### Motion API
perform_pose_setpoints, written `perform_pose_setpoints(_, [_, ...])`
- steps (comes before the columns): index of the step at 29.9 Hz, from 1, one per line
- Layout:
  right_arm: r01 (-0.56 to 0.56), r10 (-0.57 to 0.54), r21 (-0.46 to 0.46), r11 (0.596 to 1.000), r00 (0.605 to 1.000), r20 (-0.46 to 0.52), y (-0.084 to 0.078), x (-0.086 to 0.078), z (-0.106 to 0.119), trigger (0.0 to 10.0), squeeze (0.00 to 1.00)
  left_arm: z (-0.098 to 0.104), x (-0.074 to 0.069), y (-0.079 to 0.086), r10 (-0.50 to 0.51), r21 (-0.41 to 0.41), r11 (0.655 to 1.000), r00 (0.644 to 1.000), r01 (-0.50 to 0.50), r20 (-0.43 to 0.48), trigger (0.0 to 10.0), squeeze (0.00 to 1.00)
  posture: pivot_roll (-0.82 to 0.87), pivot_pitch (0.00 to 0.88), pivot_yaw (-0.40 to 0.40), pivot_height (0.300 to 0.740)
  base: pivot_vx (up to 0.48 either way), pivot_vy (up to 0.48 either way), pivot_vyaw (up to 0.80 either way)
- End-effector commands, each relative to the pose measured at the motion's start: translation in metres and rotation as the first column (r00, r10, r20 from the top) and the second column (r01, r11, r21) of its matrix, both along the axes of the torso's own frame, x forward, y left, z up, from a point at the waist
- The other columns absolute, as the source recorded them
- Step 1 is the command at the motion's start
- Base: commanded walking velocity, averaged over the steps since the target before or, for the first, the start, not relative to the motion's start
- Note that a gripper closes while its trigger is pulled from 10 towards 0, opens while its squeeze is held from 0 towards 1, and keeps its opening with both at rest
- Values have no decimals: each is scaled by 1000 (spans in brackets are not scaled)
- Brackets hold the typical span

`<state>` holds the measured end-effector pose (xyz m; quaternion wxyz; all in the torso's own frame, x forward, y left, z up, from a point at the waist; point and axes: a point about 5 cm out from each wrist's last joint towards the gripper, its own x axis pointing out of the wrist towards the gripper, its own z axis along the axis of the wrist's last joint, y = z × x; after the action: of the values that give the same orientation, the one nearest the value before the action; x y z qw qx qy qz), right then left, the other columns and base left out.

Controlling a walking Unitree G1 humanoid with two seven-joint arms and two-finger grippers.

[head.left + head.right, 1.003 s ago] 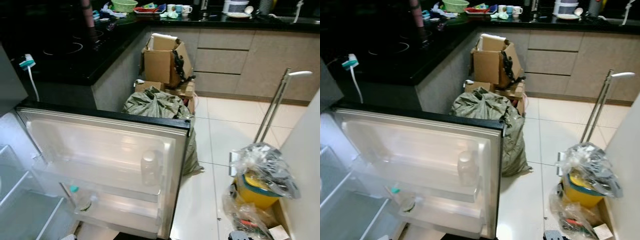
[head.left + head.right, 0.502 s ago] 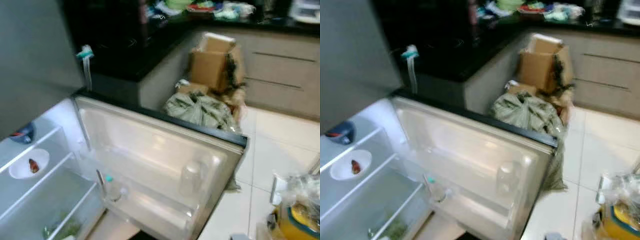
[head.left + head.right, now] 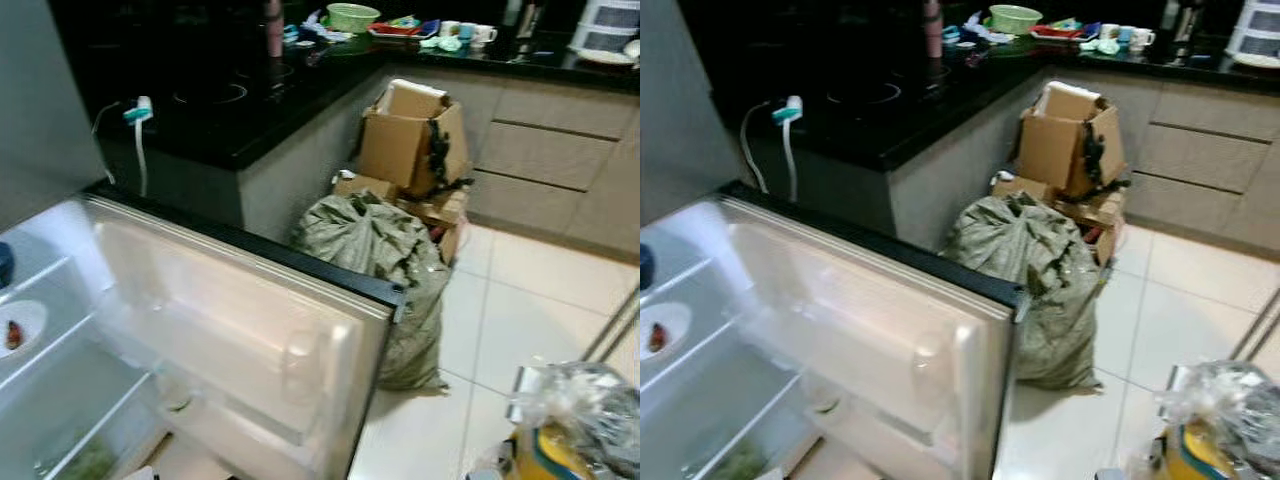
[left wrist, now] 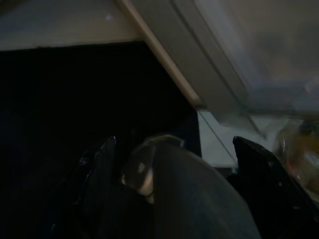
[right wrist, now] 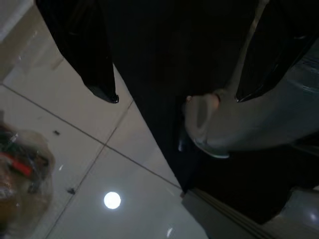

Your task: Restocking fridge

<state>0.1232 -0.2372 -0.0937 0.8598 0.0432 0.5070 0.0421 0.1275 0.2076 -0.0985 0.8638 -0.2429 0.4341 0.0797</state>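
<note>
Black-fingered left tool (image 4: 172,199) hangs beside fridge door (image 3: 230,310); fingers apart.

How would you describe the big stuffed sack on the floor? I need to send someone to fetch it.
Start at the open fridge door. Past its outer edge, a bulging grey-green sack sits on the white tiled floor, against the foot of the black-topped counter. Behind it are brown cardboard boxes; the sack alone is soft, crumpled and greenish.
</note>
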Motion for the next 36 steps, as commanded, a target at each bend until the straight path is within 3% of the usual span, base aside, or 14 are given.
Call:
perform_pose_setpoints(1, [1,-1,12,1000,1000,9,1,0,0,10000,0,-2,-6,2,1,13,1000,1000,-1,-21,10000,0,-49,36,-12,740,0,0,0])
perform_pose_setpoints(16, [-11,10,45,999,1000,14,3,1,1,10000,0,-1,-4,-1,-3,4,1000,1000,3,-11,10000,0,-54,36,-16,740,0,0,675])
perform_pose_setpoints(25, [-2,2,6,1000,1000,-7,1,-2,-1,10000,0,-1,-4,-5,-36,-18,999,999,36,-3,10000,0,-54,35,-14,740,0,-271,0])
perform_pose_setpoints(30, [3,-3,-10,1000,1000,3,-1,0,0,10000,0,-2,-4,-3,-7,-4,1000,1000,7,-9,10000,0,-54,34,-14,740,0,-277,0])
perform_pose_setpoints(36, [14,-13,-18,1000,997,70,-7,15,8,10000,0,-1,-3,-1,6,-3,1000,1000,-6,-9,10000,0,-55,35,-15,740,0,0,0])
